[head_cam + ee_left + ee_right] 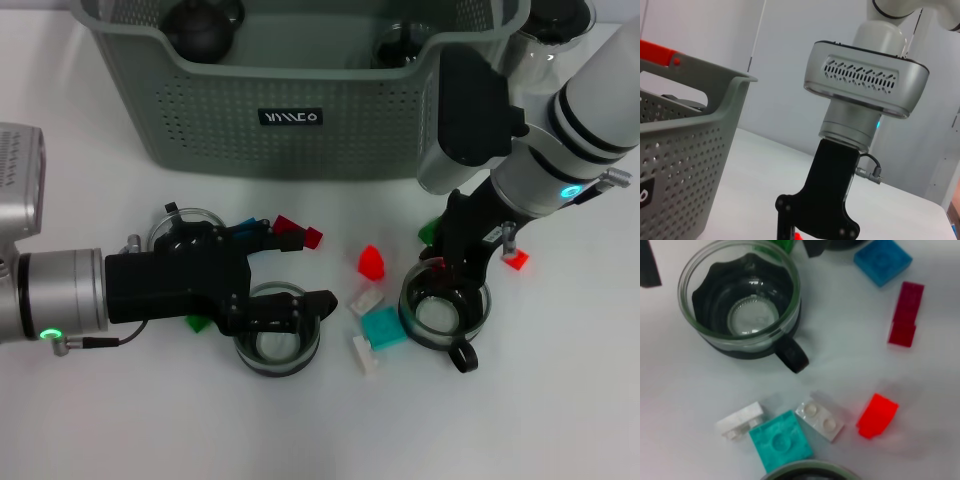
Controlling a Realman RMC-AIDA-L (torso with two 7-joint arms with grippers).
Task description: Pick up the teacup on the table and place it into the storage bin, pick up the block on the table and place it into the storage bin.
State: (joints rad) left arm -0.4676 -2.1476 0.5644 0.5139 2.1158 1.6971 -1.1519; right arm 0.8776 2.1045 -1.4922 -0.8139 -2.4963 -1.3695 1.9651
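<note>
The grey-green storage bin (300, 110) stands at the back; it also shows in the left wrist view (685, 165). Three glass teacups stand on the table. My right gripper (452, 282) is open, down at the far rim of the right teacup (445, 312). My left gripper (290, 272) is open, one finger lying over the middle teacup (275, 340), which also shows in the right wrist view (742, 305). The third teacup (185, 225) is partly hidden behind my left gripper. A red block (372, 262), a teal block (383, 327) and white blocks (366, 300) lie between the grippers.
More blocks lie about: red ones (295, 233) and a blue one (245, 228) by my left gripper, a red one (515, 260) and a green one (428, 232) by my right. Dark round things (205, 25) sit in the bin. A clear carafe (545, 30) stands to the right of it.
</note>
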